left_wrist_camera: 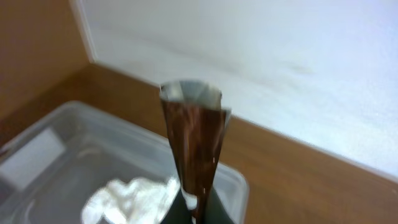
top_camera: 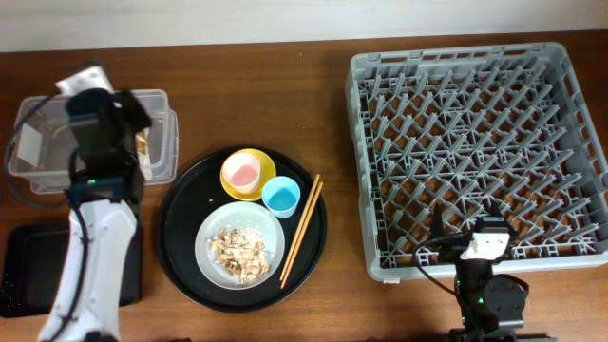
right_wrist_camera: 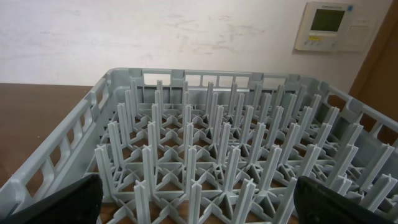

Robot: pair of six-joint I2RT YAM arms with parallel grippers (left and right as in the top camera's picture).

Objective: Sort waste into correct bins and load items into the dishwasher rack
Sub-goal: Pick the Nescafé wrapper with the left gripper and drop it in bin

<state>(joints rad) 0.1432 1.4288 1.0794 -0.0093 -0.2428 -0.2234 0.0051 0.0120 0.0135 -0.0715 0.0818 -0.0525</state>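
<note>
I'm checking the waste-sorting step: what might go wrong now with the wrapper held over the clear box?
The left gripper pinches the gold-brown wrapper only at its narrow end, so it may slip early. It stands near the far rim of the clear plastic box, so on release it might land outside.

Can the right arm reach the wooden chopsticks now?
Probably yes: the pair of wooden chopsticks lies uncovered on the round black tray nearest the grey plastic rack, and the right gripper is open and empty.

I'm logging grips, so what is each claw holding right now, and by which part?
The left claw pinches the gold-brown wrapper by its narrow lower end, above the clear box. The right claw is open and holds nothing.
</note>
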